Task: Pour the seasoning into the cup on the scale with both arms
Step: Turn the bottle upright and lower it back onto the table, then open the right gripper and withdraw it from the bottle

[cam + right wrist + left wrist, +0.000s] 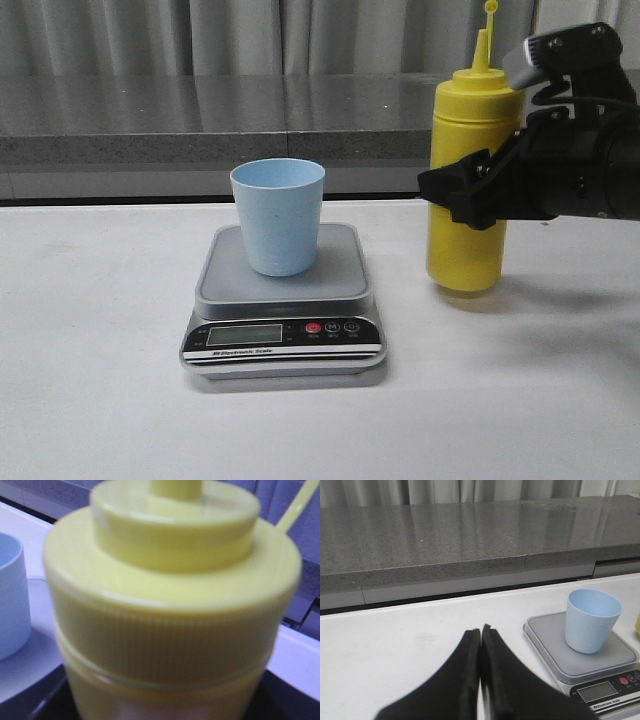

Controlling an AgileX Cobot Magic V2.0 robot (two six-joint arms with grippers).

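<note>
Yellow seasoning (467, 180) partly hidden behind right fingers (470, 190) clamped on it, left fingers (481, 680) together

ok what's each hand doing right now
left hand: closed, holding nothing
right hand: closed around the yellow seasoning bottle, which stands upright

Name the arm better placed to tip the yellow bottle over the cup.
Right. Its claw is already around the yellow bottle, which stands upright beside the scale holding the cup. The left claw is shut, empty, and away from the bottle.
</note>
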